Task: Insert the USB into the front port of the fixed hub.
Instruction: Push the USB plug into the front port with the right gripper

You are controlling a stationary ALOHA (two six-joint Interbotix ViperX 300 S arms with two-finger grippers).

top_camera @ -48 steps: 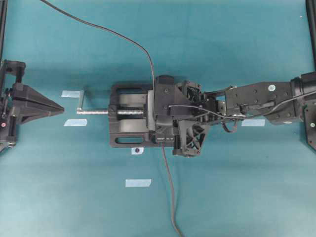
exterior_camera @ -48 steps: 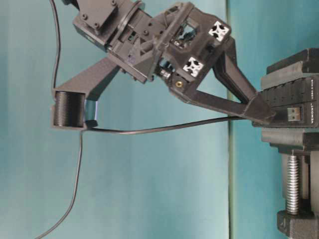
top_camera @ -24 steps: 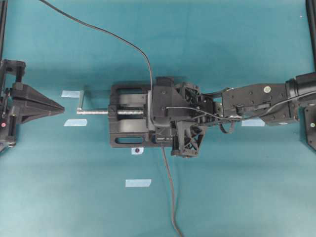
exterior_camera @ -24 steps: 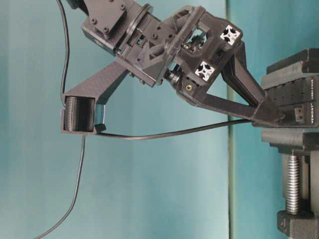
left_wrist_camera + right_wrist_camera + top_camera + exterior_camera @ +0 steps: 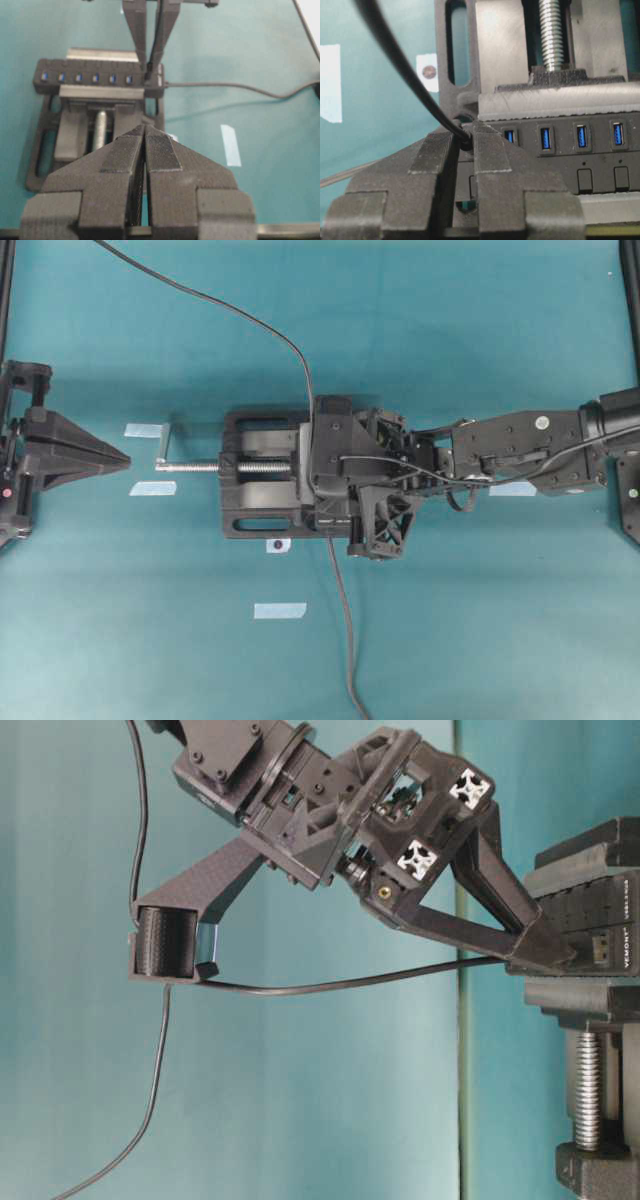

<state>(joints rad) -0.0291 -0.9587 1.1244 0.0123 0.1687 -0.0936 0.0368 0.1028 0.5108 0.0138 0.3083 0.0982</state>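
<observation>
Since a second ago the right gripper point(image 5: 545, 948), pinched on the small black USB plug point(image 5: 465, 137), has pushed in over the end port of the long black hub point(image 5: 100, 78) clamped in the black vise point(image 5: 262, 500). Any misalignment could jam it. Its arm slants down; the left gripper point(image 5: 145, 150) rests closed, empty.

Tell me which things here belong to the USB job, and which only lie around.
Job: USB, held between the right gripper fingers; fixed hub, clamped in the vise.
Lying around: tape strips; left gripper, idle.
</observation>
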